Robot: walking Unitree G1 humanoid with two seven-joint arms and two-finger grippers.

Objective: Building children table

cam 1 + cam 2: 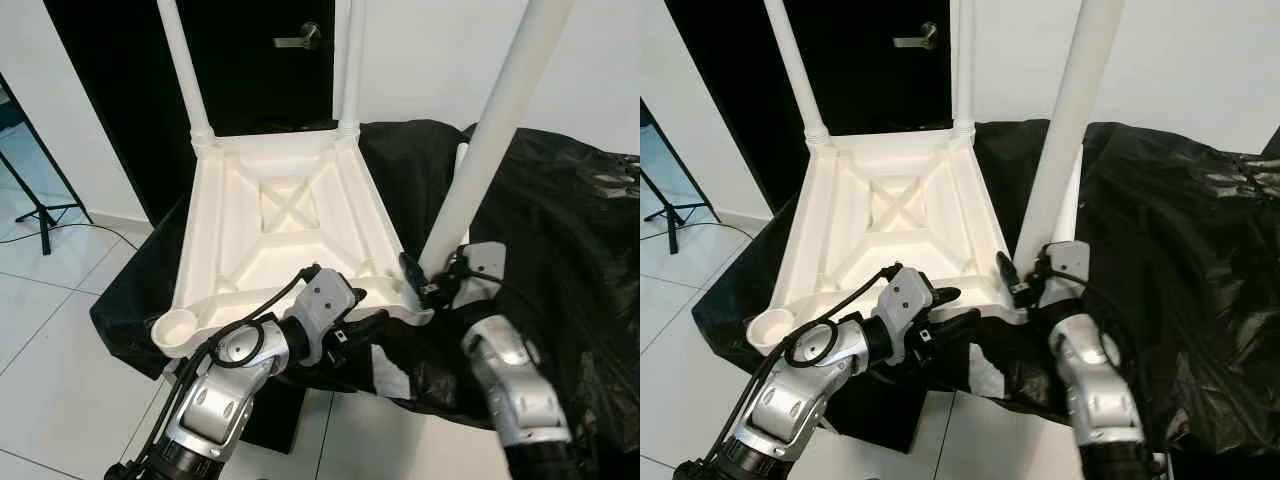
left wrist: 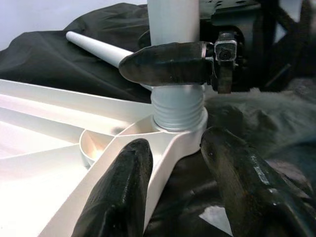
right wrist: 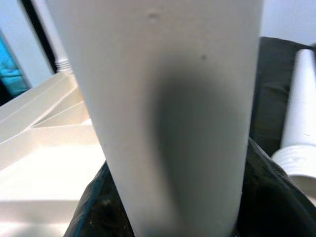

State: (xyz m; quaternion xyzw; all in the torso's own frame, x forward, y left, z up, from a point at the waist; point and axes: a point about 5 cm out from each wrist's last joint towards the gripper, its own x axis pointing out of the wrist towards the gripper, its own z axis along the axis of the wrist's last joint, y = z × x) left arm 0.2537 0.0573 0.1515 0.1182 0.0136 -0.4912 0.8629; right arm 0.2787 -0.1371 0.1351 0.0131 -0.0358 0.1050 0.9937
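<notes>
On a surface draped in black plastic sheeting (image 1: 560, 220), the white tabletop (image 1: 280, 240) lies upside down with two legs standing at its far corners. Right tool (image 1: 425, 278) pinches the third leg (image 1: 480, 150) just above its threaded base in the near right corner socket. Left tool (image 2: 173, 163), fingers spread, straddles that corner's edge. Another leg (image 2: 98, 48) lies loose on the sheeting.

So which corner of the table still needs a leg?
Find the white upside-down table top lying on the black sheet. Go to its near left corner, beside the left hand. There sits a round empty socket; the other three corners each have a white leg standing in them.
</notes>
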